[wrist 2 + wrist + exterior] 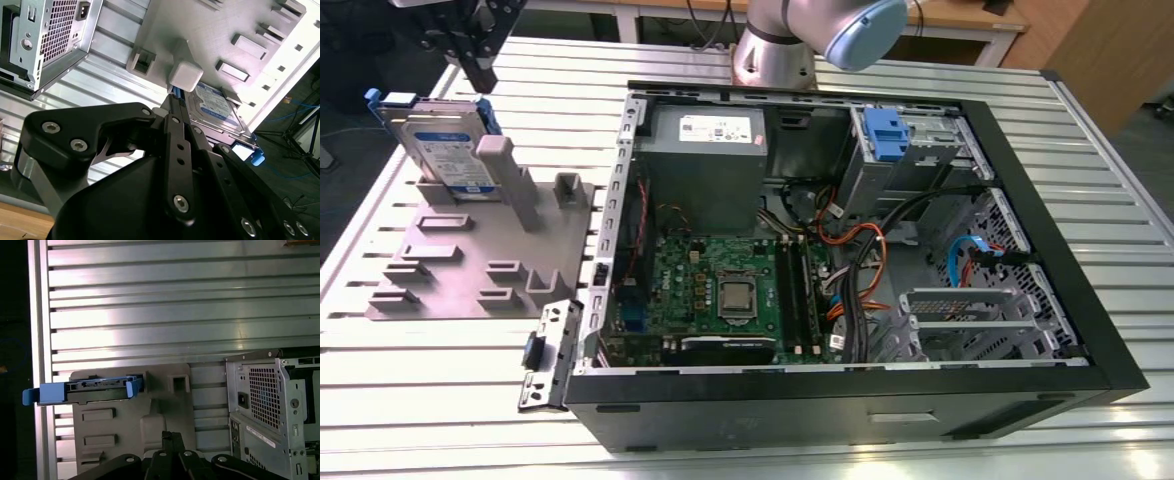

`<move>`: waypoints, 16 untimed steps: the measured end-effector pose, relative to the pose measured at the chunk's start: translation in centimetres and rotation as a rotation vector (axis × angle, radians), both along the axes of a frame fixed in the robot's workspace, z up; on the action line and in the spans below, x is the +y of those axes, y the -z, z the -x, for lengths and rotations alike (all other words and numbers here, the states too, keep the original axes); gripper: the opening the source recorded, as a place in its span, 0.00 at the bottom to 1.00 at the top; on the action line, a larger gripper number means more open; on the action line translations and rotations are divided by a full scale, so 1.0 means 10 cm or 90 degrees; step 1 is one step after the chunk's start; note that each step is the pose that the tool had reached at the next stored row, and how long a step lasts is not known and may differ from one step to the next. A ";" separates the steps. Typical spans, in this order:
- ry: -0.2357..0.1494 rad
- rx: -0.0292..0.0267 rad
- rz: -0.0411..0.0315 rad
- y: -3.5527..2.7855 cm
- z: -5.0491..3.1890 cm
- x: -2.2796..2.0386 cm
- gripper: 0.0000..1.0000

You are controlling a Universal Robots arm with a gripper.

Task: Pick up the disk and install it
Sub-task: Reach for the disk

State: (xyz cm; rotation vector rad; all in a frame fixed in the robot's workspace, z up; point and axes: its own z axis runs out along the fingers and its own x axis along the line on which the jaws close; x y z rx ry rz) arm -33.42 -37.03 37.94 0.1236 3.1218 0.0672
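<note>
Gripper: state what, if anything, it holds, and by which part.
Nothing is held. In the first wrist view the gripper is apart from the hard drive, which stands in the grey holder.

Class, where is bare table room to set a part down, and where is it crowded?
Free: table slats between the grey fixture and the near edge; slats on the exterior view's right of the case. Crowded: inside the case.
</note>
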 end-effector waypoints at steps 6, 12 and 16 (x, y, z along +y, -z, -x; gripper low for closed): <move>0.000 0.0006 0.0000 0.008 0.021 0.000 0.11; 0.000 0.0010 0.0000 0.012 0.038 0.000 0.11; 0.000 0.0010 0.0000 0.013 0.046 0.000 0.11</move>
